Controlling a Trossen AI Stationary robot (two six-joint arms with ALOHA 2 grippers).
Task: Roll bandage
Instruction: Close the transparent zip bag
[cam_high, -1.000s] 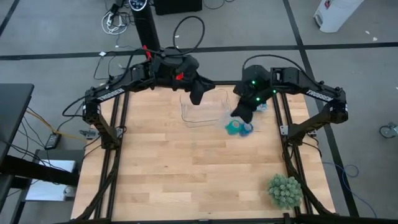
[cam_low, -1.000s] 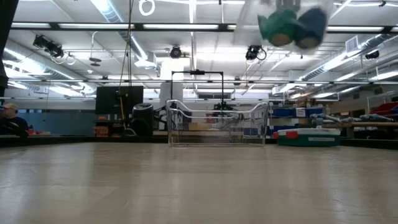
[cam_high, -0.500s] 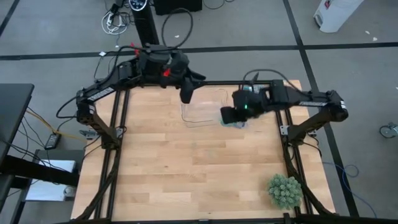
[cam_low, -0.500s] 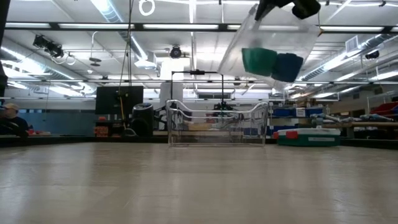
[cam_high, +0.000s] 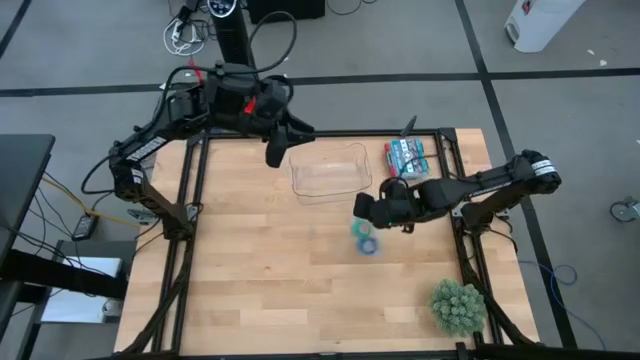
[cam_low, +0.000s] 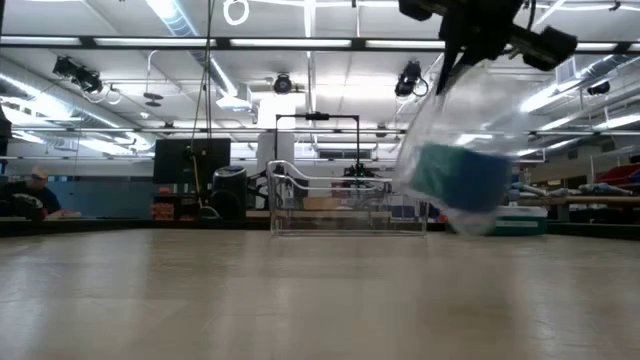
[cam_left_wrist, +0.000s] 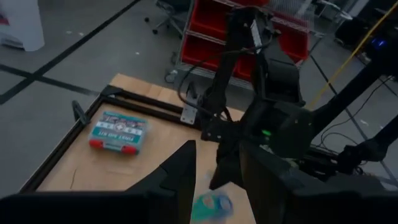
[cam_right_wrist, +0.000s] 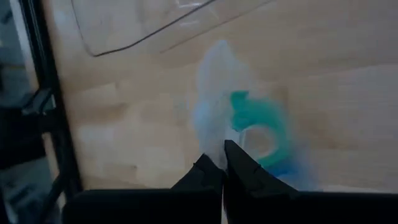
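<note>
Hanging coiled bandage (cam_high: 364, 238) in clear bag (cam_low: 455, 130) | right pincer (cam_right_wrist: 222, 163) clamped on bag | axis unclear

Both arms are showing as matte black jointed tubes, and the left arm (cam_high: 170, 115) is carrying red tabs and looping black cables near its wrist. The right arm (cam_high: 490, 182) is wearing a pale ring at its far joint, and its housing is glowing with a small green light in the left wrist view. Each end effector is ending in two dark, tapered fingers (cam_right_wrist: 245, 168).
</note>
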